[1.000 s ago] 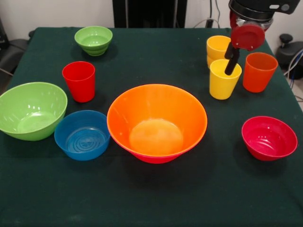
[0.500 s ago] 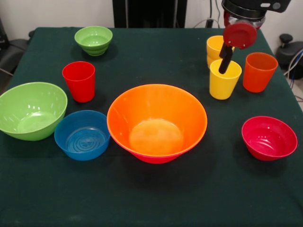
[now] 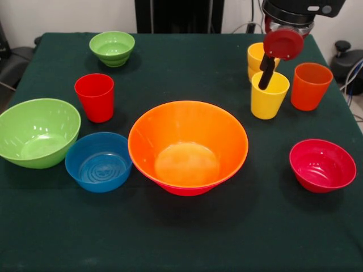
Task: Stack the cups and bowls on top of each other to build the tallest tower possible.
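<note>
The large orange bowl (image 3: 188, 147) sits mid-table, nested in a pink bowl whose edge (image 3: 187, 191) shows under it. Around it are a big green bowl (image 3: 37, 131), a small blue bowl (image 3: 98, 161), a small red bowl (image 3: 322, 165) and a small green bowl (image 3: 112, 47). A red cup (image 3: 95, 96) stands at the left. At the right stand two yellow cups (image 3: 269, 99) (image 3: 256, 56) and an orange cup (image 3: 309, 86). My gripper (image 3: 264, 82) hangs at the nearer yellow cup's left rim, its tip dipping into the mouth. Its state is hidden.
A dark green cloth (image 3: 181, 238) covers the table. A dark pedestal (image 3: 176, 16) rises behind the far edge. Cables and a black object (image 3: 346, 59) lie off the right edge.
The gripper has shifted left, from over the middle of the nearer yellow cup to its left rim. The cups and bowls have stayed in place.
</note>
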Robot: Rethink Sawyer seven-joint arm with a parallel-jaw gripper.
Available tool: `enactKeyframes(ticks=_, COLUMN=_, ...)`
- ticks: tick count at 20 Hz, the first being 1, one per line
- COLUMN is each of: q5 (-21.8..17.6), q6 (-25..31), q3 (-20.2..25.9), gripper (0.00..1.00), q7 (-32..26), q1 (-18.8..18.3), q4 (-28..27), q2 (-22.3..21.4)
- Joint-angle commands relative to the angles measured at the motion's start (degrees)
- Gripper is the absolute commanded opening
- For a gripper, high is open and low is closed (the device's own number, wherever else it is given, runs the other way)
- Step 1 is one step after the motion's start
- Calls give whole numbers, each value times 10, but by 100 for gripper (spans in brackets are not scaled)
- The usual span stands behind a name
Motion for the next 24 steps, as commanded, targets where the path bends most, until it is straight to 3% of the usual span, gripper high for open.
enactKeyframes(ticks=1, q5=-23, q6=-1, q3=88, gripper=100, q7=-25, q1=-23, q4=-18, q2=39)
enactKeyframes(ticks=12, q5=-13, q6=6, q3=79, gripper=100, q7=11, q1=-12, q4=-71, q2=81)
enactKeyframes(ticks=19, q5=-2, q6=57, q3=63, gripper=100, q7=54, q1=-3, q4=-126, q2=114)
enactKeyframes(ticks=24, q5=-2, q6=57, q3=62, gripper=100, q7=50, q1=0, q4=-118, q2=108)
